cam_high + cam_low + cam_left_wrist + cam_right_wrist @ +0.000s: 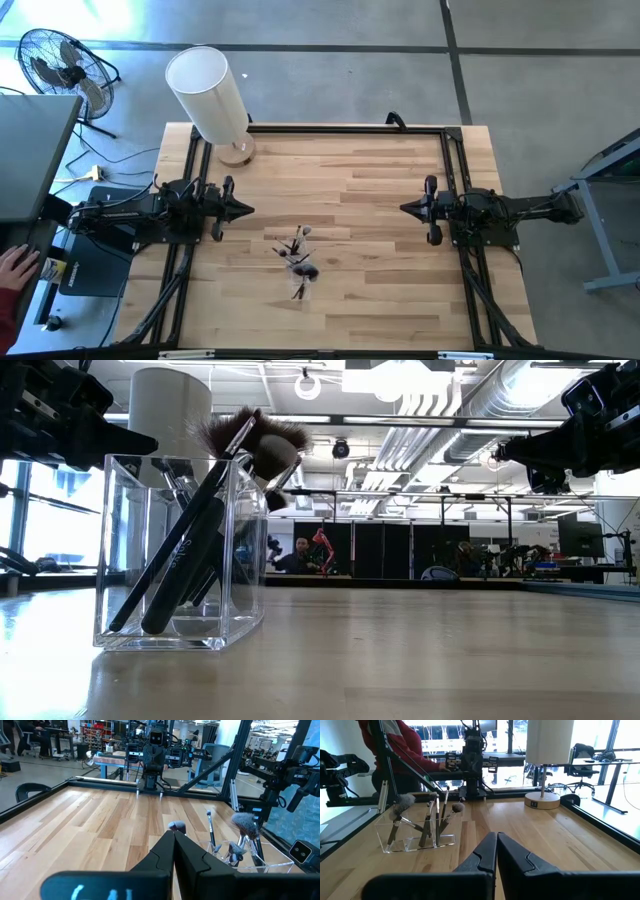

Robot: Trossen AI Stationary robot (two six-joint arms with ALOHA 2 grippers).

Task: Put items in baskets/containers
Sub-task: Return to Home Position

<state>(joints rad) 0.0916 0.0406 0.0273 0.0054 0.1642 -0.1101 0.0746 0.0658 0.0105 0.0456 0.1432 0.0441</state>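
A pale wooden tabletop (380, 290) fills the middle of the high view. It is bordered by a black frame (340, 129) and stands on a grey concrete floor. A tall white cylinder lamp (207, 90) on a round wooden base stands at the far left corner. A floor fan (60, 62) sits beyond that corner, off the tabletop. A person's hand (18, 265) rests on equipment at the near left edge of the high view, and the right wrist view shows a person in a red top (395, 745) behind the left arm.

The clear organizer (180, 550) is a see-through rectangular box. It stands upright on the bare wood, a little left of centre and somewhat toward the near edge, between the two arms and well apart from both. The makeup brushes (432, 817) stand inside it, handles down and heads up, leaning at different angles against its walls. Their heads rise above the rim. The wide fluffy-headed brush (250, 432) tilts across the box with its bristles splayed over the top.

The left gripper (245, 209) hangs over the left side of the tabletop and points toward the centre. Its fingers (165, 847) are pressed together with nothing between them. The right gripper (408, 208) faces it from the right side at about the same depth. Its fingers (487, 847) are likewise closed and empty.
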